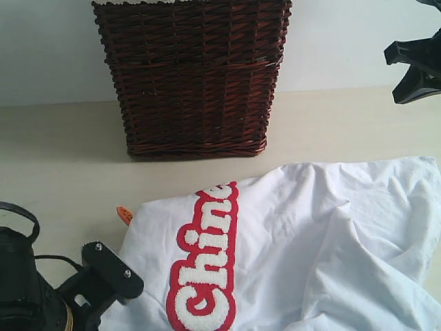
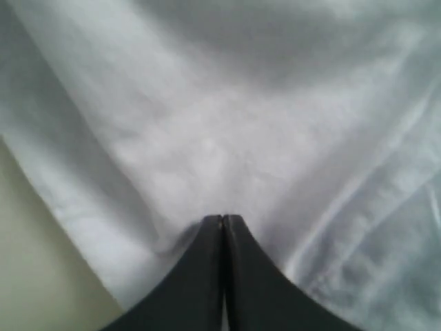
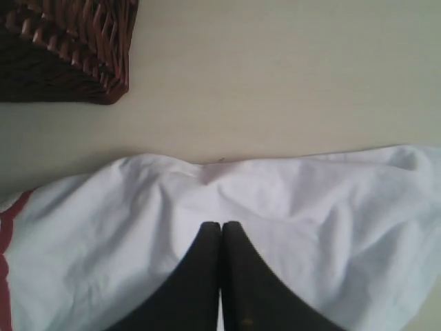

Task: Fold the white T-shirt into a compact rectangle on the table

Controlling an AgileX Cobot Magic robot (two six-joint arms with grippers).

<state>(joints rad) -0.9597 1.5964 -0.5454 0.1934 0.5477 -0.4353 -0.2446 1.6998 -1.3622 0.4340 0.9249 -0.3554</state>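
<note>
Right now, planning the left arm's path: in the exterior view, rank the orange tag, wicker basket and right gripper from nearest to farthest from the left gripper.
1. orange tag, just beyond the left gripper, at the white T-shirt's edge.
2. wicker basket, farther back, centre of the table.
3. right gripper, far upper right.

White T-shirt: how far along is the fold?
Done: nothing clear. The T-shirt lies rumpled on the table, red lettering up, no rectangle. In hand: nothing visibly. Both pairs of jaws are shut, the left low at the cloth's edge, the right up away from it. Left: essentially every fold.
</note>
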